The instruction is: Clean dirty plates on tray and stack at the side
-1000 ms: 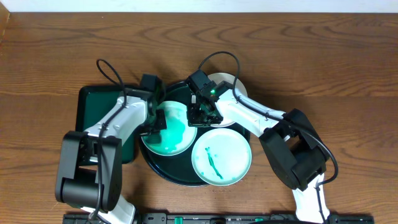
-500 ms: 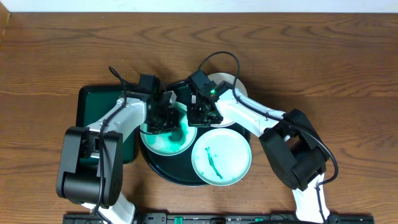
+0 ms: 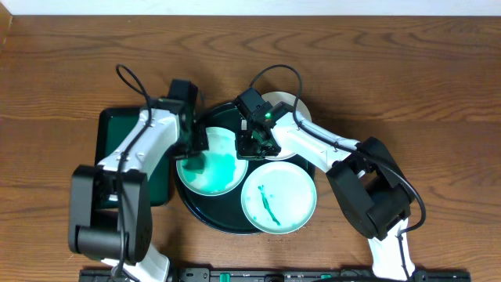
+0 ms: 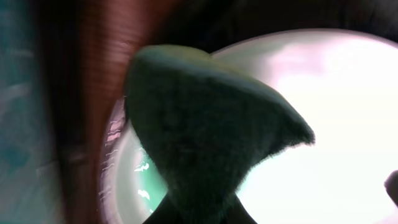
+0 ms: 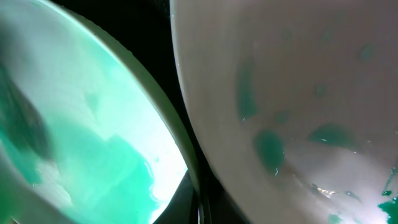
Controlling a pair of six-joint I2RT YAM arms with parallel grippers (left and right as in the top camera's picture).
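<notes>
Left gripper (image 3: 191, 150): mine, clamped on a cloth (image 4: 205, 143) over the teal plate's (image 3: 219, 168) left edge.
Right gripper (image 3: 252, 144): mine, closed at its right rim.
Tray (image 3: 202, 210): under the plate.
Left wrist only: cloth's fuzzy nap.

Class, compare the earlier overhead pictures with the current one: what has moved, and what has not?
The left gripper, shut on a cloth, swept right over the left plate, then back to its left edge. The right gripper stayed at that plate's right side. The front plate, back plate and tray kept their places.
</notes>
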